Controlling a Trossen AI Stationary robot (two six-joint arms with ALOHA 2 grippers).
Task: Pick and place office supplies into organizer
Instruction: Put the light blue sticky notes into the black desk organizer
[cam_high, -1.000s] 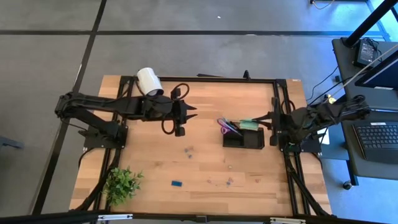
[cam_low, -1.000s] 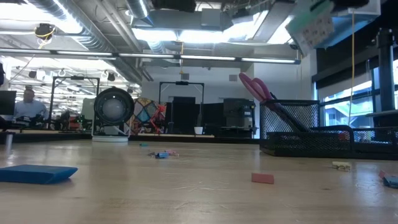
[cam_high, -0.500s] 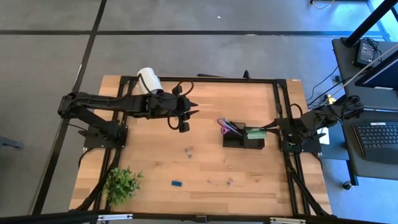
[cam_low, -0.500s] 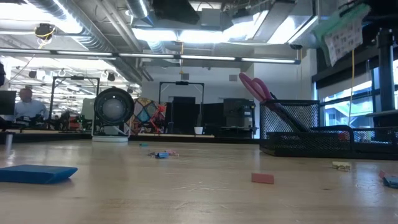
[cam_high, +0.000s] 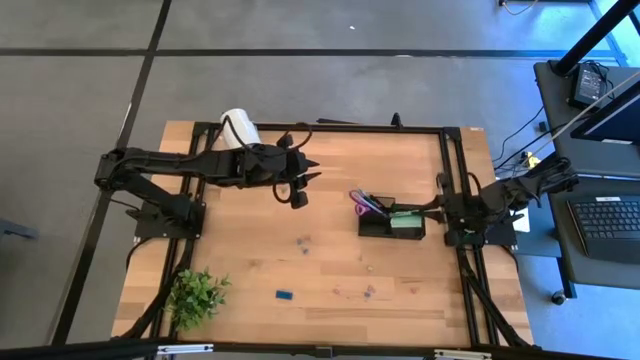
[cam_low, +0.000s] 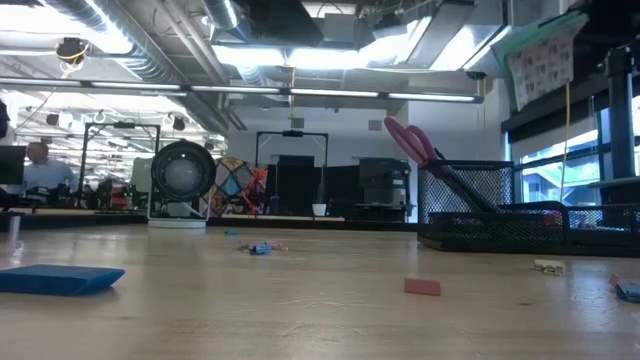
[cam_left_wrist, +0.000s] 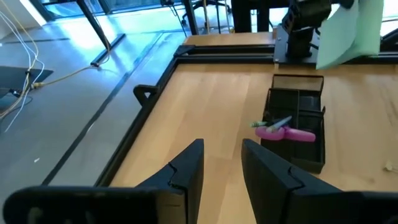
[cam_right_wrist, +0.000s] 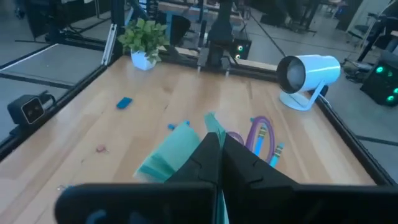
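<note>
No readable text, label, brand, number or sign is found in any view. Small dark marks are seen on the notepad in the low view, but none can be made out.

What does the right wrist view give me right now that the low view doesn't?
Only the right wrist view: the right hand shut on the notepad, the potted plant, and the white cylinder.

Only the low view: the black mesh organizer from the side, a small pink block, and a person far behind the table.

Both: the purple scissors, the notepad held above the table, the blue block.
</note>
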